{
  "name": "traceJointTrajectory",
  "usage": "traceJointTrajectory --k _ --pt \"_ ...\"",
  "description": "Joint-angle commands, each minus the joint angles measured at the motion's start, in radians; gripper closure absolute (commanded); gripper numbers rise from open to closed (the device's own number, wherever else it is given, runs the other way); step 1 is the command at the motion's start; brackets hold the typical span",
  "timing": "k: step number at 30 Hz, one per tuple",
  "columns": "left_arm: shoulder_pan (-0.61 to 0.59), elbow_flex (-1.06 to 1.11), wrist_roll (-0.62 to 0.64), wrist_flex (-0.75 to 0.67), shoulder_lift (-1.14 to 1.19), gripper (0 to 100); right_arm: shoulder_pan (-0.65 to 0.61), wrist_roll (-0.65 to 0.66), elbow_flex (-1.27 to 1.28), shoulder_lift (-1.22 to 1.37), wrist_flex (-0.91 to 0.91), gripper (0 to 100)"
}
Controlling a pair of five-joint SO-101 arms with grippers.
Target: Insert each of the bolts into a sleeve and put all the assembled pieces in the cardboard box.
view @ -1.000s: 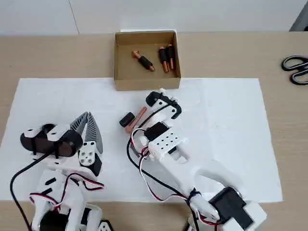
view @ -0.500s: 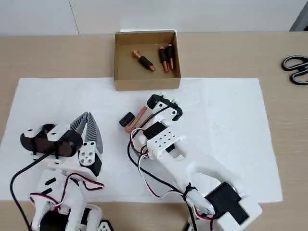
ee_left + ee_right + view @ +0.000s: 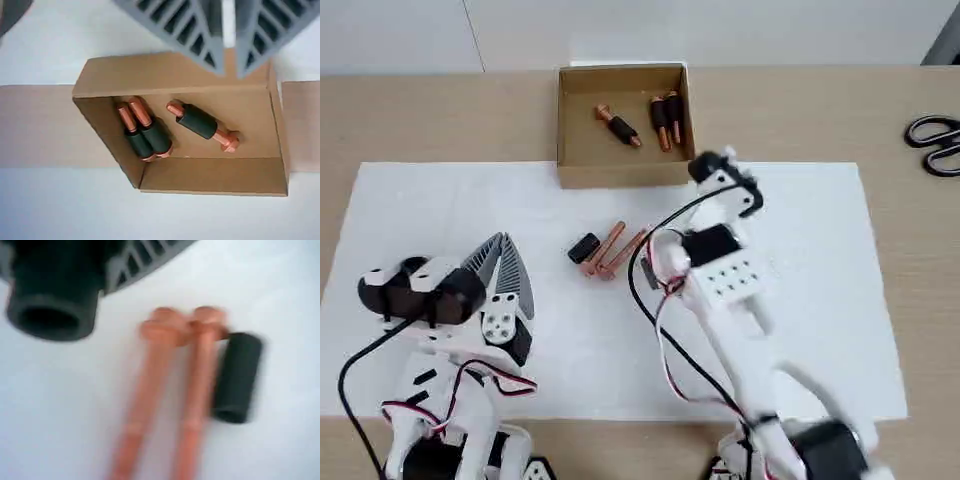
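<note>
The cardboard box stands at the back centre and holds three bolts fitted in black sleeves. Two bare copper bolts lie side by side on the white sheet, with a loose black sleeve touching their left side. The bolts and that sleeve show close up in the right wrist view. My right gripper hangs near the box's front right corner, shut on another black sleeve. My left gripper is at the front left, shut and holding nothing; its grey fingers point toward the box.
A white paper sheet covers the middle of the wooden table. Black scissors lie at the far right edge. Cables trail from both arms near the front.
My right arm has swung right and back from over the bolts toward the box's front right corner, carrying a sleeve. Both bolts now lie uncovered. The left arm barely moved.
</note>
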Motion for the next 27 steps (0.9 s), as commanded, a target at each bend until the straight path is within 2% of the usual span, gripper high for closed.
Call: traceJointTrajectory --k 1,6,13,17,20,27 --pt "-0.005 0.002 0.038 0.005 -0.008 99 0.01 0.064 -0.048 -0.226 0.004 99.6" --pt "-0.002 -0.001 0.054 0.005 -0.008 99 0.064 0.242 0.005 -0.503 -0.039 99.5" --pt "0.005 -0.004 0.121 0.0 -0.003 99 0.36 0.522 0.445 -0.736 -0.446 99.5" --pt "0.087 -0.005 0.089 0.003 -0.002 99 0.414 0.717 0.66 -0.76 -0.682 99.6" --pt "0.114 -0.005 0.044 -0.002 -0.002 99 0.412 0.718 0.701 -0.76 -0.734 99.6" --pt "0.117 -0.048 -0.041 -0.064 0.044 99 0.418 0.715 0.769 -0.754 -0.72 99.6"
